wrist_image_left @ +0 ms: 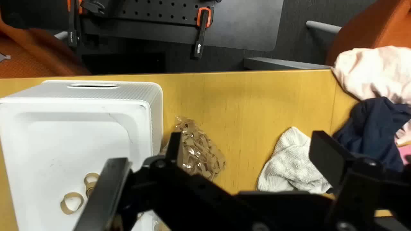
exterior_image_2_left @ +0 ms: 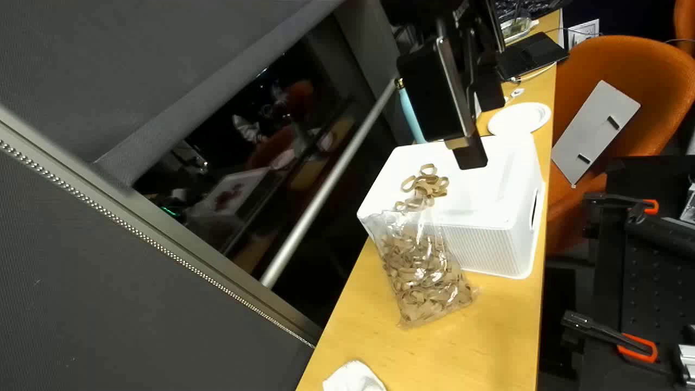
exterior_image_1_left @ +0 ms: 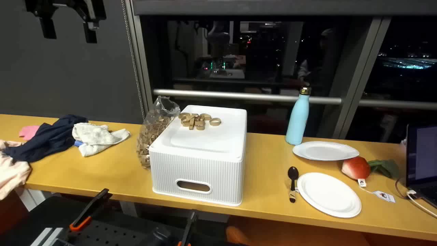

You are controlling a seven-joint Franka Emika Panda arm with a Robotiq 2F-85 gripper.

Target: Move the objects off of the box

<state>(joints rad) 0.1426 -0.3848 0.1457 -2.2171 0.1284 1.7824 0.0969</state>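
Below the hand (exterior_image_1_left: 70, 34), off to one side, lie tan bands (exterior_image_1_left: 192, 121).

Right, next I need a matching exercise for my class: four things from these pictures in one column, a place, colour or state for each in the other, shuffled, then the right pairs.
Things
1. loose rubber bands
2. clear plastic bag of rubber bands
3. capped water bottle
4. gripper

Place, colour or state
A. light blue
B. open, holding nothing
C. on top of the white box
D. right beside the box

Pairs: 1-C; 2-D; 3-A; 4-B
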